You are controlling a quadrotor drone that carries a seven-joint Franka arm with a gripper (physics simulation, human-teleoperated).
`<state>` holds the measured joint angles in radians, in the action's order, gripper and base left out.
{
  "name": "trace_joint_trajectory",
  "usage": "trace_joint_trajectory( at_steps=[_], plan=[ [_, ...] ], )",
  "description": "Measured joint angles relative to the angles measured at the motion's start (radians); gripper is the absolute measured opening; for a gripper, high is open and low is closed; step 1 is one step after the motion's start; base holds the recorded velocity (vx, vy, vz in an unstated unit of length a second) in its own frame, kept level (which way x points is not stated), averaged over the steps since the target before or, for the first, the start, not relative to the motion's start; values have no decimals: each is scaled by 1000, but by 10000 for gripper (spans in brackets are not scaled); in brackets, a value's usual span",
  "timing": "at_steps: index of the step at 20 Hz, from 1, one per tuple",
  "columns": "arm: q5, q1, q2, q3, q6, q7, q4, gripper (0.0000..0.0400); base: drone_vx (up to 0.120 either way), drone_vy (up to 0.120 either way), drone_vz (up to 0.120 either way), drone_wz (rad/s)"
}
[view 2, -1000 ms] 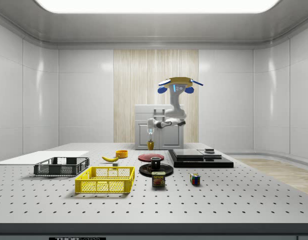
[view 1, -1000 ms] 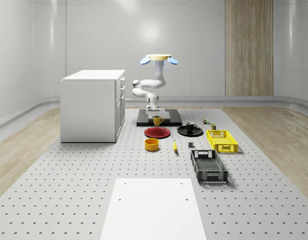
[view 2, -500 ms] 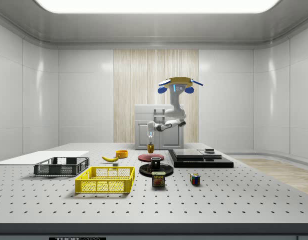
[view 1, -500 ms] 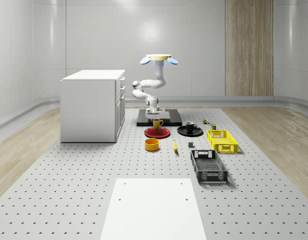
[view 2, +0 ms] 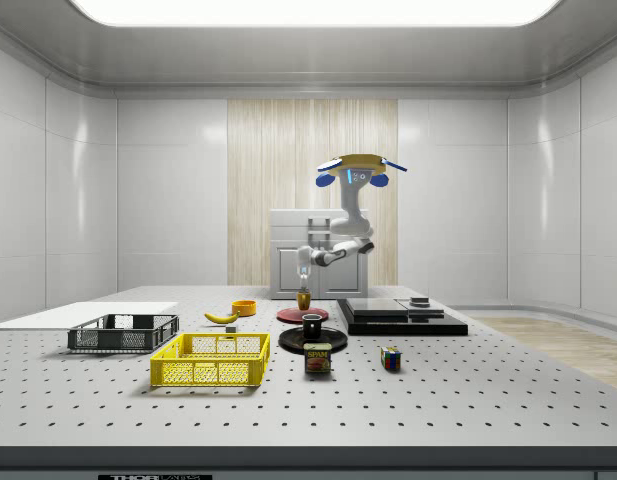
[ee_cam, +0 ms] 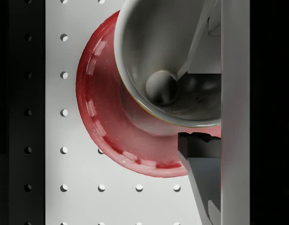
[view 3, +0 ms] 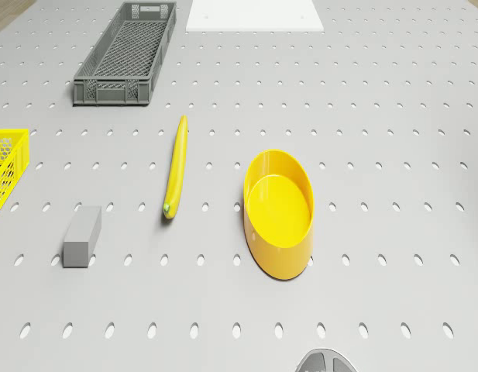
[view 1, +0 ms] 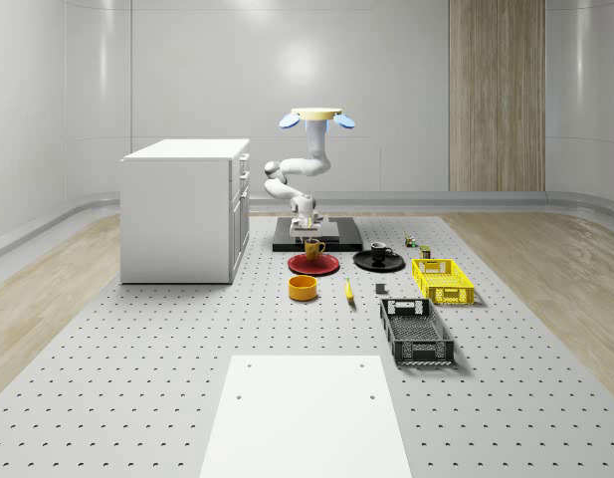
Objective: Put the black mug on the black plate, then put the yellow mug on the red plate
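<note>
Hand (view 1: 310,240) grips yellow mug (view 1: 312,249) over red plate (view 1: 313,264), perforated table (view 1: 137,349).

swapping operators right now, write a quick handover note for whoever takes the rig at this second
Gripper: shut on the yellow mug, one finger inside the rim and one outside in the wrist view; the mug hangs just above the red plate.
Drone: hovering high over the black platform behind the plates, arm reaching down and forward.
Done: the black mug stands on the black plate.
Left: lower the yellow mug onto the red plate, open the gripper, lift clear.
</note>
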<state>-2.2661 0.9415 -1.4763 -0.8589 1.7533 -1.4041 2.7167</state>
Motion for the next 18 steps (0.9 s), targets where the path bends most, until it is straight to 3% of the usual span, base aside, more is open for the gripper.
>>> trace_joint_trajectory(
  at_steps=[5, 7, 10, 13, 18],
  plan=[
    [-29, 0, 8, 30, 13, 5, -17, 110, 0, 0, 0, 0],
    [-35, -1, 11, 36, 14, 7, -21, 224, 0, 0, 0, 0],
    [-30, -10, 11, 29, 6, 9, -11, 317, 0, 0, 0, 0],
    [-12, -23, 6, 9, -10, 12, 10, 361, 0, 0, 0, 0],
    [10, -37, 3, -15, -28, 15, 33, 387, 0, 0, 0, 0]
  ],
)
